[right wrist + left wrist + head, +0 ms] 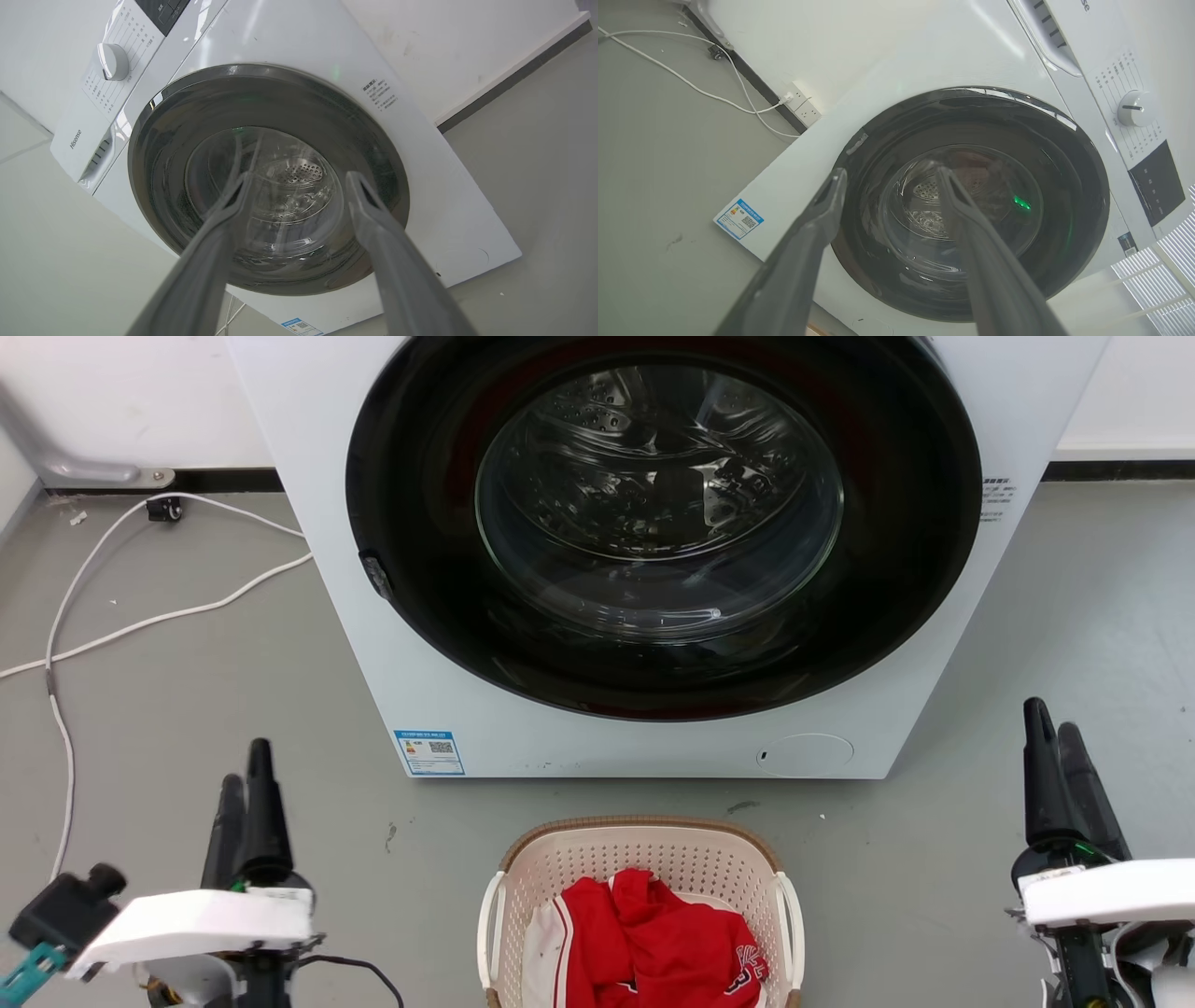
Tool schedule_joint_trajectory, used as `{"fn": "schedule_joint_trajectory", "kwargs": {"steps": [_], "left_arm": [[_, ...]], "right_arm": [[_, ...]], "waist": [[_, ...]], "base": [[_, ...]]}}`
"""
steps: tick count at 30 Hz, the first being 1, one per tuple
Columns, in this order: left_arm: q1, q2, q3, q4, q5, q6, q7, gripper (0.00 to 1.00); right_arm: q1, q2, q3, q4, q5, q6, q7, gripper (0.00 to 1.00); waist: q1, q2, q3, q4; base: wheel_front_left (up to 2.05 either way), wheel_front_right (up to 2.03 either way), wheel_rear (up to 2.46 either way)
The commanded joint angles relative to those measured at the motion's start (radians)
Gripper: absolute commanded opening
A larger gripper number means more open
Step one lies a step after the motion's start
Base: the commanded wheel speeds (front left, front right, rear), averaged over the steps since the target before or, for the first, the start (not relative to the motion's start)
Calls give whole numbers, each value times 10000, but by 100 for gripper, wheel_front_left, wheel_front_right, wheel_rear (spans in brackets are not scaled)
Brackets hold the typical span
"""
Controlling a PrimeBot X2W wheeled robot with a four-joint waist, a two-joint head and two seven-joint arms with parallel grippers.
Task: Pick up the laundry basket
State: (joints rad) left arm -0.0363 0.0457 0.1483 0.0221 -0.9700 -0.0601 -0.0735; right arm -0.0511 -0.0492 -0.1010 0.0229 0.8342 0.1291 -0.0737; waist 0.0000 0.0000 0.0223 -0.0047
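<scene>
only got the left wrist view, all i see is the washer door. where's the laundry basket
Observer: In the head view the laundry basket sits on the floor right in front of the washing machine, with a red garment in it.
Operator: are the fingers anywhere near it
Observer: No. The left gripper and the right gripper stand off to either side of the basket, apart from it.

Grey floor [187, 709], white wall [112, 392]
</scene>
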Motion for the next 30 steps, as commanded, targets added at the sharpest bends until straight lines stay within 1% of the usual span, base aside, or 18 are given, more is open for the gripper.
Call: {"fn": "schedule_joint_trajectory", "kwargs": {"steps": [1, 6, 10, 12, 16, 18, 24, 26, 30], "left_arm": [[0, 42, -179, -338, 564, 60, -98, 100], [113, 44, -734, -763, 2051, 363, -252, 100], [186, 45, -1171, -936, 3130, 522, -380, 100], [217, 149, -1408, -972, 3643, 624, -435, 100], [214, 482, -1993, -1009, 4499, 1169, -552, 100], [197, 645, -2307, -1030, 4753, 1500, -606, 100], [62, 1205, -3236, -1068, 5377, 2315, -764, 100], [34, 1347, -3495, -1061, 5503, 2517, -826, 100], [-21, 1582, -3964, -1050, 5773, 2787, -924, 100]], "right_arm": [[-228, -25, 42, -295, -508, 19, -98, 100], [-147, -25, 266, -553, -1718, 19, -265, 100], [-61, -25, 434, -664, -2588, 20, -376, 100], [-23, -24, 479, -696, -2995, 20, -439, 100], [21, -23, 545, -757, -3724, 21, -549, 100], [43, -23, 580, -793, -4063, 21, -618, 100], [131, -23, 557, -733, -4949, 21, -773, 100], [156, -22, 565, -728, -5185, 21, -820, 100], [217, -22, 600, -690, -5685, 21, -923, 100]], "waist": [[0, 0, 10, 1], [0, 0, 36, 4], [0, 0, 52, -5], [0, 0, 58, -12], [0, 0, 74, -25], [0, 0, 90, -34], [0, 0, 115, -55], [0, 0, 119, -61], [0, 0, 114, -72]], "base": [[0, 0, 0], [0, 0, 0], [0, 0, 0], [0, 0, 0], [0, 0, 0], [0, 0, 0], [0, 0, 0], [0, 0, 0], [0, 0, 0]]}}
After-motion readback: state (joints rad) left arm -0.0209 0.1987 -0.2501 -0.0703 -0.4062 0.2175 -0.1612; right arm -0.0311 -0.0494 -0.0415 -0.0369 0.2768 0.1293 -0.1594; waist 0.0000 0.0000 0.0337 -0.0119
